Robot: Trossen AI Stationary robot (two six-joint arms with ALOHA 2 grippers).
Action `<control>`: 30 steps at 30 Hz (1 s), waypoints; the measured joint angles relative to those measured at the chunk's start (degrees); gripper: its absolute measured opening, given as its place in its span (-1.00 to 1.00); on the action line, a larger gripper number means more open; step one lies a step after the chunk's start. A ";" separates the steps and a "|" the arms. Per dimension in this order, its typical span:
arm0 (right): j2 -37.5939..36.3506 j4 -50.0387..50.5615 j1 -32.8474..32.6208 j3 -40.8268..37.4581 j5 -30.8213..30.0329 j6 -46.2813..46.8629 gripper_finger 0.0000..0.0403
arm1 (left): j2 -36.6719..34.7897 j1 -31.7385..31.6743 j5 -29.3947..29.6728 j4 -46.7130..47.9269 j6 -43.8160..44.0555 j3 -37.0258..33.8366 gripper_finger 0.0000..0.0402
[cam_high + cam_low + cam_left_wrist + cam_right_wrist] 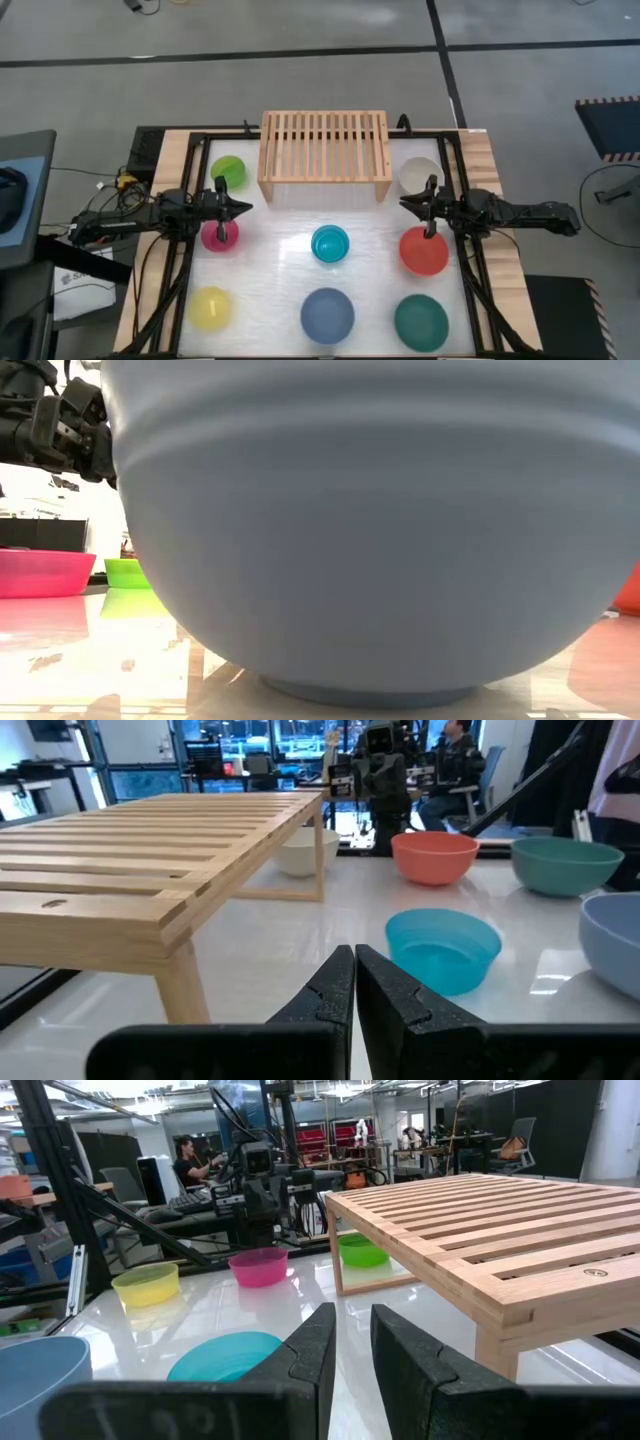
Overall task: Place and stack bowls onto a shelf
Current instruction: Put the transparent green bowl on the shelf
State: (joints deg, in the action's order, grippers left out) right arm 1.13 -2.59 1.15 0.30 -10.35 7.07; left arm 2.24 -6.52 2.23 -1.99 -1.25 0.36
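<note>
Light-wood shelf (325, 145) holds nothing; the left end effector (243, 208), closed and empty, should open wide above the pink bowl (220, 235) before descending.

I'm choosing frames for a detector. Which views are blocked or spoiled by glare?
Low view: the slate blue bowl sits right against the lens and fills most of the picture. High view: the glossy white table shows bright glare patches, bowls readable. Both wrist views: reflections on the table, shelf clear.
</note>
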 joint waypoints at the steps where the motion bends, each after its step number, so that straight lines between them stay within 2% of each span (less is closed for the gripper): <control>1: -0.02 -0.02 0.02 0.02 -0.02 0.00 -0.53 | 0.00 0.00 -0.28 -0.01 0.46 0.00 -0.99; 4: 0.02 -2.42 0.39 0.02 -2.41 -4.21 -0.53 | 0.00 0.02 -0.31 0.04 1.92 0.01 -0.99; 7: 0.34 -12.21 1.33 0.02 -4.68 -3.88 -0.53 | -0.04 0.02 0.29 1.75 1.81 0.70 -0.99; 9: 0.57 -17.68 2.07 0.01 -4.65 -3.90 -0.53 | 0.22 0.06 2.93 7.00 4.10 3.12 -0.98; 12: 0.22 -26.11 2.65 0.28 -4.68 -3.91 -0.53 | 0.74 0.03 9.89 14.13 6.26 7.26 -0.89; 16: 0.19 -26.29 2.70 2.12 -5.28 -3.27 -0.53 | 2.32 0.02 19.89 20.36 10.89 11.46 -0.69; 18: 0.72 -26.48 3.26 2.71 -10.66 -2.97 -0.53 | 3.60 -0.03 24.49 21.08 12.46 12.89 -0.59; 20: 1.70 -21.74 4.13 2.68 -18.98 0.25 -0.53 | 5.43 -0.65 28.92 21.23 14.26 13.60 -0.48; 22: 3.04 -15.81 5.58 2.60 -22.44 4.68 -0.53 | 8.69 -2.37 33.46 21.32 16.93 14.76 -0.39; 26: 7.60 -10.11 9.26 2.60 -17.11 14.75 -0.53 | 18.24 -8.91 34.11 21.96 20.58 19.04 -0.24; 30: 13.91 -10.31 12.33 3.22 -10.52 18.42 -0.53 | 31.14 -18.44 31.38 22.52 20.86 25.61 -0.16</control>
State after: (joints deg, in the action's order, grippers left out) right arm 15.04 -12.90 13.48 3.52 -20.87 25.49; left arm 33.38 -24.96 33.60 20.53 19.60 25.97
